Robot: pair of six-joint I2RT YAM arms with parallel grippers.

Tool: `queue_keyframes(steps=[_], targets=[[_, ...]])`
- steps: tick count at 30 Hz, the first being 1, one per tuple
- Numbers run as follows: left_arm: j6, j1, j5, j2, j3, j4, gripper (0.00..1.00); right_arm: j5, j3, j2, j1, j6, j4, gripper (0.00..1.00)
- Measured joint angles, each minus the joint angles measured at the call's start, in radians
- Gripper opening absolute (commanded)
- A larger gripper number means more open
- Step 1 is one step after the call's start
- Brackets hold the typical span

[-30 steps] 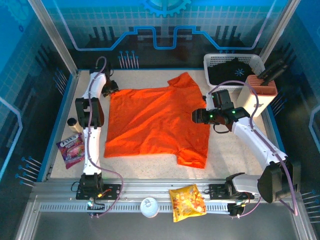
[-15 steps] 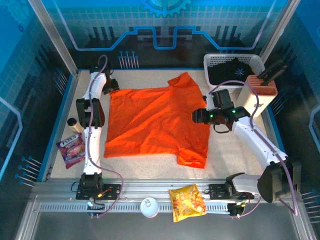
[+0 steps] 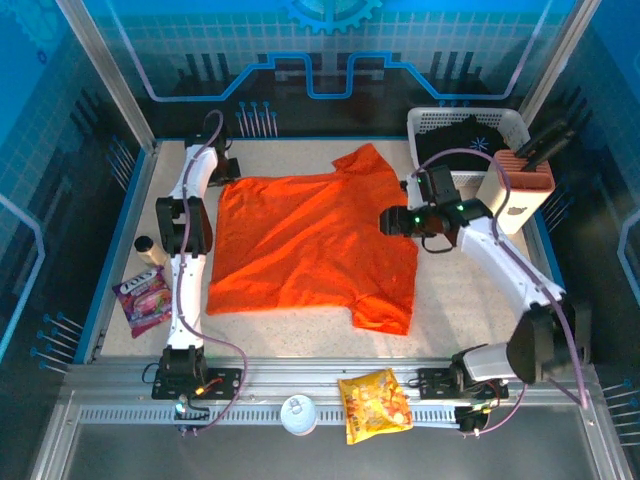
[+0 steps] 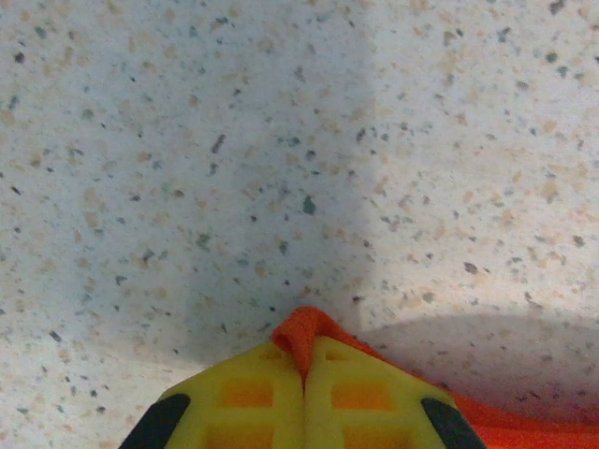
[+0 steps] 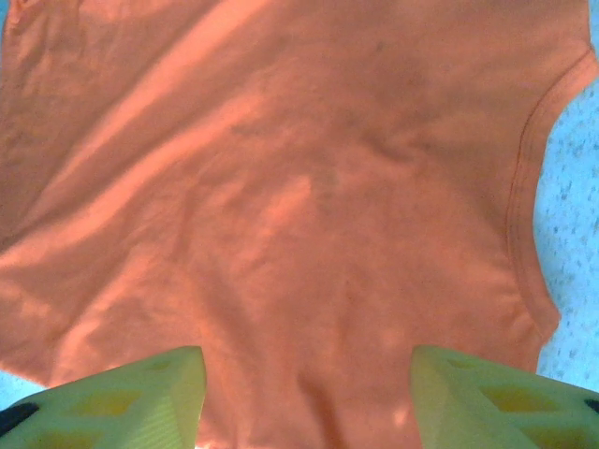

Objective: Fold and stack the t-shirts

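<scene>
Cloth lies spread in the overhead view: a plain bright orange short-sleeved cloth t-shirt (image 3: 310,245) rests flat on the speckled pale stone-look counter (image 3: 470,290). It reaches from the left pincer (image 3: 228,172) at its far corner across to the right pincer (image 3: 388,222), which hangs over the opposite edge. Beyond the right pincer, a black shirt with a small pale-blue starburst print (image 3: 462,142) sits bundled in a white slotted plastic basket (image 3: 430,118). In the left wrist view the left pincer (image 4: 304,383) is clenched, its yellow fingertips pressed together on a small nub of orange fabric that peeks out just ahead of them, with bare counter beyond. In the right wrist view the right pincer (image 5: 309,374) stands released, its two yellow fingertips well apart. Orange cloth spans the gap between them and runs on ahead, and a curved stitched hem lies off to its right; whether the tips touch the fabric cannot be told. The garment looks light, thin and limp, so it will likely drape, drag and wrinkle rather than hold a shape. A corner or a stitched hem seems the surest place to take hold. A pinch in the open middle of the panel would probably bunch the cloth and spoil an even fold.
</scene>
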Motion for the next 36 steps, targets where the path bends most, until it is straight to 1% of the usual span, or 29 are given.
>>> queue_keyframes(steps=[1, 4, 8, 11, 13, 16, 19, 20, 21, 23, 24, 26, 27, 31, 34, 36], targets=[[-0.001, -0.003, 0.001, -0.012, -0.021, 0.009, 0.00, 0.005, 0.034, 0.045, -0.003, -0.011, 0.001, 0.64], [-0.006, -0.017, 0.012, -0.059, -0.098, 0.028, 0.00, 0.024, 0.161, 0.227, -0.021, -0.045, 0.000, 0.72], [-0.028, -0.040, 0.029, -0.117, -0.161, 0.033, 0.00, 0.081, 0.349, 0.498, -0.045, -0.067, -0.016, 0.80], [-0.035, -0.051, 0.041, -0.161, -0.174, 0.039, 0.00, 0.135, 0.467, 0.661, -0.053, -0.062, -0.048, 0.83], [-0.045, -0.053, 0.047, -0.190, -0.180, 0.049, 0.00, 0.165, 0.519, 0.735, -0.055, -0.059, -0.073, 0.81], [-0.053, -0.053, 0.055, -0.228, -0.195, 0.063, 0.00, 0.198, 0.567, 0.805, -0.055, -0.049, -0.109, 0.72], [-0.054, -0.053, 0.058, -0.247, -0.220, 0.083, 0.00, 0.225, 0.606, 0.834, -0.055, -0.037, -0.140, 0.59], [-0.054, -0.053, 0.059, -0.248, -0.227, 0.087, 0.00, 0.227, 0.617, 0.839, -0.056, -0.033, -0.143, 0.50], [-0.054, -0.053, 0.059, -0.248, -0.237, 0.093, 0.00, 0.230, 0.625, 0.845, -0.057, -0.031, -0.147, 0.38], [-0.055, -0.053, 0.061, -0.248, -0.257, 0.098, 0.00, 0.237, 0.626, 0.851, -0.057, -0.029, -0.151, 0.19], [-0.055, -0.053, 0.063, -0.248, -0.270, 0.103, 0.00, 0.236, 0.626, 0.850, -0.057, -0.027, -0.152, 0.13], [-0.055, -0.053, 0.066, -0.248, -0.294, 0.110, 0.00, 0.232, 0.618, 0.847, -0.057, -0.022, -0.146, 0.03], [-0.058, -0.053, 0.066, -0.248, -0.309, 0.115, 0.00, 0.232, 0.605, 0.835, -0.056, -0.013, -0.139, 0.00], [-0.071, -0.053, 0.066, -0.249, -0.351, 0.131, 0.00, 0.233, 0.508, 0.767, -0.047, -0.003, -0.134, 0.00], [-0.079, -0.053, 0.066, -0.258, -0.370, 0.139, 0.00, 0.238, 0.433, 0.686, -0.011, 0.014, -0.136, 0.00], [-0.080, -0.053, 0.066, -0.267, -0.373, 0.142, 0.00, 0.246, 0.394, 0.621, 0.031, 0.029, -0.135, 0.00]])
